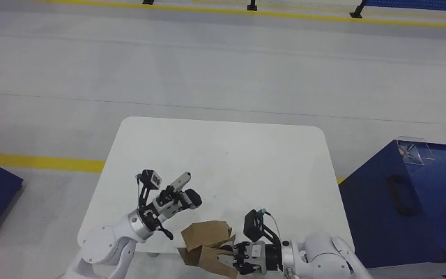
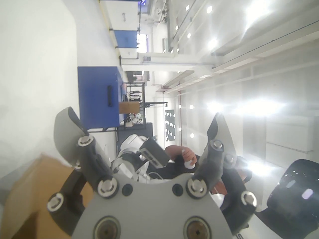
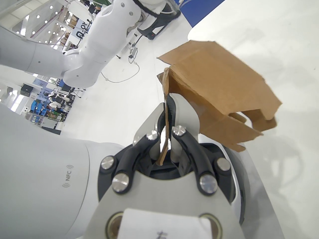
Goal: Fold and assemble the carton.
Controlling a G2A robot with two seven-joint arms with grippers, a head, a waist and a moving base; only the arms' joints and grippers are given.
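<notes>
The carton point(image 1: 207, 244), of brown cardboard, was found at the near edge of the table point(image 1: 223, 160), towards the middle of that edge, with part of it projecting beyond the edge. It was seen to be partly opened into a hollow shape, with loose flaps standing out at its ends. It was held up above the tabletop.

The right gripper point(image 3: 167, 110) was positioned at the right side of the carton. Its jaws were closed on one thin panel of the carton point(image 3: 219, 93), which was pinched edge-on between the two fingers while the rest of the box extended away over the table point(image 3: 274, 26).

The left gripper point(image 1: 187, 197) was held over the near left part of the table, just beside the carton but apart from it. In the left wrist view its jaws point(image 2: 143, 116) were spread wide, with nothing between them, and a corner of the carton point(image 2: 30, 187) lay beside one finger.

A blue cabinet point(image 1: 397, 209) stood on the floor beyond the right edge of the table.
</notes>
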